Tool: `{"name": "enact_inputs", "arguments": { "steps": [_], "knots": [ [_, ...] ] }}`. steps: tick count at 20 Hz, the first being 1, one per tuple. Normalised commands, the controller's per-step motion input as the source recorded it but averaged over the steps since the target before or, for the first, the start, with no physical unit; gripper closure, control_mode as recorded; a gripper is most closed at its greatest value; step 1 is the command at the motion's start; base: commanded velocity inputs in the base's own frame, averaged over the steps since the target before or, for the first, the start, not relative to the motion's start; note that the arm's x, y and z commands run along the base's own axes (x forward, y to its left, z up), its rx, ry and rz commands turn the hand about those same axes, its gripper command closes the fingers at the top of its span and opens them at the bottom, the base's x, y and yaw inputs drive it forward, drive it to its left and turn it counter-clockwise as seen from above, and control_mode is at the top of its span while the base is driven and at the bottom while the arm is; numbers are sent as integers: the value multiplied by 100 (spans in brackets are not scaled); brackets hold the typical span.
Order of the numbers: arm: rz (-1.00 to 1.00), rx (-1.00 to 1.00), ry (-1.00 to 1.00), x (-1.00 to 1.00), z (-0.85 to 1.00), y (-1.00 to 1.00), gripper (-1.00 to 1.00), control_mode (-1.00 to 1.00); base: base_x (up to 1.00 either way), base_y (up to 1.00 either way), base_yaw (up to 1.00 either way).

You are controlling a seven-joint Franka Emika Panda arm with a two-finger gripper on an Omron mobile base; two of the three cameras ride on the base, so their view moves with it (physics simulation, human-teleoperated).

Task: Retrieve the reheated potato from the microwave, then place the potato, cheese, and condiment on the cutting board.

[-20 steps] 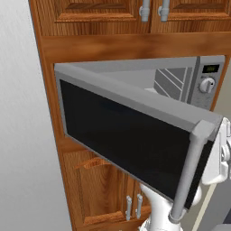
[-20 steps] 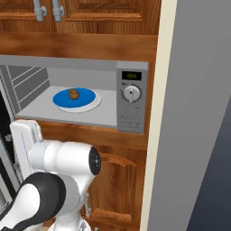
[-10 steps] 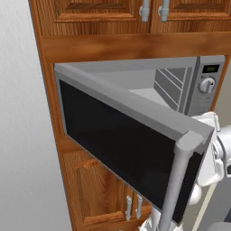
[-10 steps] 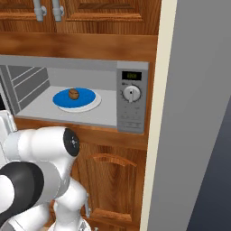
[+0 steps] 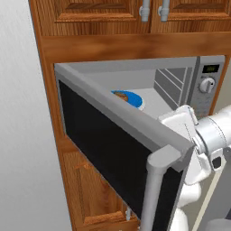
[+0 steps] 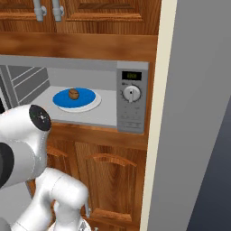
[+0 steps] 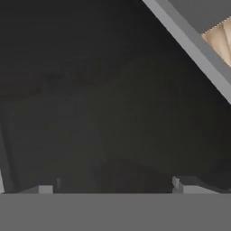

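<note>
The microwave sits in a wooden cabinet, and its door stands partly open. Inside, the potato lies on a blue plate, near the middle of the plate. In the left base view you can see the plate past the top edge of the door, with a bit of brown potato on it.

The white arm is close to the free end of the door, next to the grey door handle. The hand view looks right at the dark glass of the door, very near. Two small finger tips rise at the bottom of that view with a wide space between them, so the jaws look open, and they hold nothing.

The potato is small and round, and I think it is light and quite firm. Its skin may be a little smooth, so it could roll or slip. The best place to take hold looks like its middle, with one finger on each side, squeezing gently. The plate under it is flat, so the fingers should come down low without bumping the plate.

The door is still partly in the way, so the arm must push it wider next, I think.
</note>
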Motion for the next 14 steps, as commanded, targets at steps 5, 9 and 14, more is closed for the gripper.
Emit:
{"name": "enact_inputs", "arguments": {
  "steps": [5, 9, 14],
  "knots": [
    [-1, 5, 0, -5, -35, 76, -100, -100, 0, 0, 0],
    [-7, 7, 0, 0, -42, 77, -100, -100, 0, 0, 0],
    [-7, 9, 0, 0, -41, 68, -100, -100, 0, 0, 0]
  ]
}}
